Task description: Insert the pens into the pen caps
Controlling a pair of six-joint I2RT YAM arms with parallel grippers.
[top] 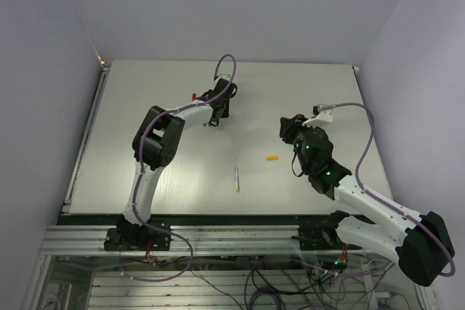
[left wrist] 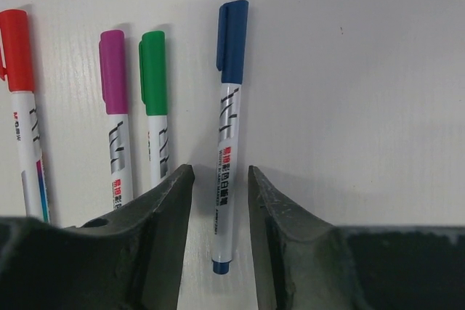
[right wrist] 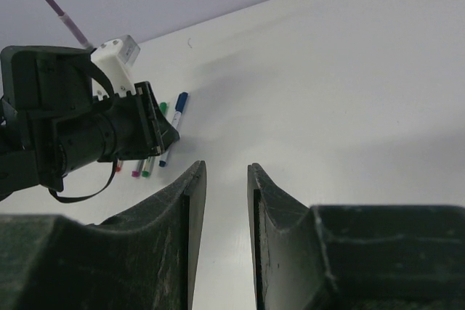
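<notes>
The blue-capped pen [left wrist: 227, 136] has print along its white barrel: bold black logo strokes, red characters too small to read, and tiny black capitals that seem to begin "WHITE"; just left of it, the green-capped pen [left wrist: 157, 107] and magenta-capped pen [left wrist: 118, 117] show the same black strokes. Farthest left of it, the red-capped pen [left wrist: 25, 117] reads "M&G" below its cap.

Magenta pen [left wrist: 116, 117], green pen [left wrist: 155, 107] lower ends hidden behind left hand [left wrist: 220, 173].
</notes>
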